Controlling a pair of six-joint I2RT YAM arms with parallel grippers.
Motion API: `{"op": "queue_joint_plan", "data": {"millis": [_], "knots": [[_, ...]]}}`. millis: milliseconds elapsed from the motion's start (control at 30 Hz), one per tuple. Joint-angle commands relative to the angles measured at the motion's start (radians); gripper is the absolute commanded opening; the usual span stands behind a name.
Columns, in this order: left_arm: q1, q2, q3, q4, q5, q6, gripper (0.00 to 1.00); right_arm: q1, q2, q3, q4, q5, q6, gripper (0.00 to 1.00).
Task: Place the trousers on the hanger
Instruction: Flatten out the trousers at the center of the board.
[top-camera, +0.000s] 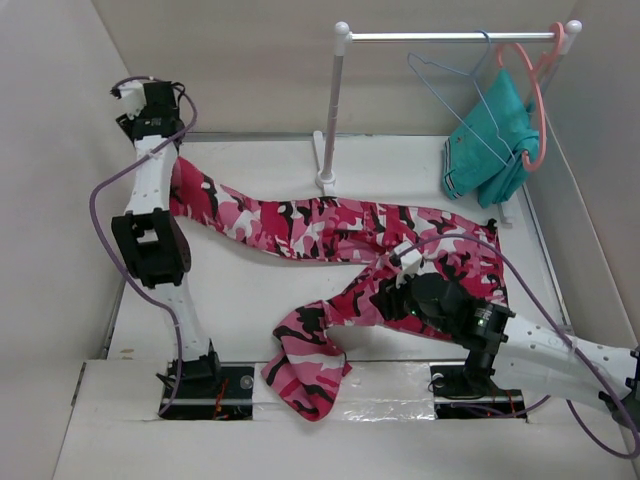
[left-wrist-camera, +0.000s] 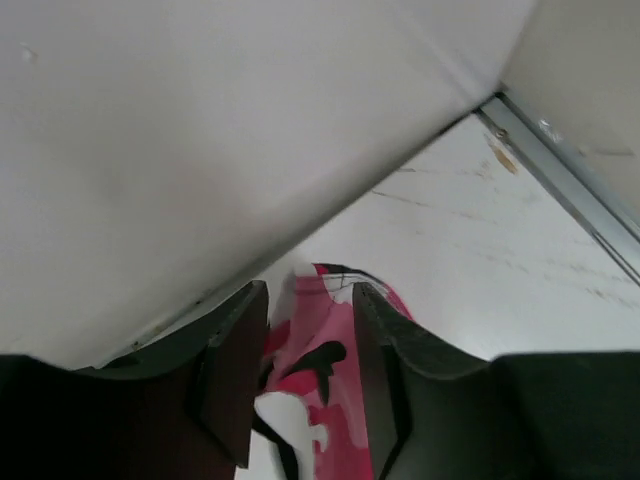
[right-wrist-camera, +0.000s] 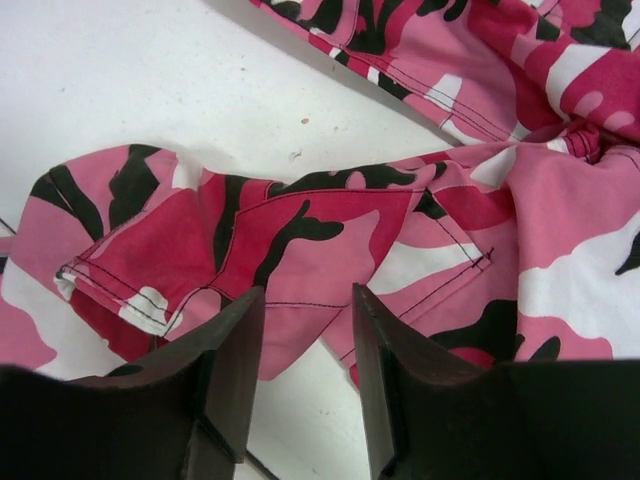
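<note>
The camouflage trousers (top-camera: 330, 225) lie spread across the table. One leg runs to the back left, and another part hangs over the front edge. The light-blue wire hanger (top-camera: 470, 95) hangs on the rail at the back right, away from both arms. My left gripper (left-wrist-camera: 308, 298) points at the back-left corner with its jaws apart. The leg's end (left-wrist-camera: 325, 345) shows between the jaws, and they are not pinching it. My right gripper (right-wrist-camera: 305, 295) hovers open just over the trousers (right-wrist-camera: 300, 220) at their right part (top-camera: 405, 265). A fabric edge and bare table show between its fingers.
A white rack with a metal rail (top-camera: 450, 37) stands at the back. It also carries a salmon-pink hanger (top-camera: 541, 90) with a teal garment (top-camera: 490, 140). The rack's post (top-camera: 330, 120) rises just behind the trousers. Walls close in the left, back and right sides.
</note>
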Motion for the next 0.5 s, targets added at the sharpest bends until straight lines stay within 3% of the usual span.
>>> {"op": "queue_joint_plan", "data": {"millis": [0,33,67,233,333,367,400,467], "knots": [[0.048,0.044,0.072,-0.075,-0.005,-0.02,0.39,-0.003,-0.025,0.008,-0.02,0.017,0.011,0.49],[0.058,0.042,0.067,-0.074,0.025,-0.029,0.5,-0.003,-0.027,0.011,-0.026,0.021,0.01,0.52],[0.058,0.036,0.061,-0.071,0.039,-0.031,0.54,-0.003,-0.025,0.013,-0.031,0.031,0.01,0.58],[-0.022,-0.014,-0.007,-0.062,0.113,-0.058,0.51,-0.003,-0.015,0.014,-0.005,0.077,0.014,0.6],[-0.112,-0.102,-0.167,0.03,0.157,-0.048,0.45,-0.003,-0.008,0.027,0.003,0.123,0.025,0.35],[-0.193,-0.157,-0.207,0.047,0.161,-0.041,0.4,-0.003,-0.008,0.033,0.003,0.166,0.04,0.09],[-0.241,-0.181,-0.245,0.064,0.167,-0.035,0.37,-0.003,-0.008,0.033,0.001,0.195,0.048,0.02],[-0.395,-0.24,-0.328,0.094,0.216,-0.026,0.16,-0.031,-0.01,0.039,-0.023,0.267,0.081,0.0]]}}
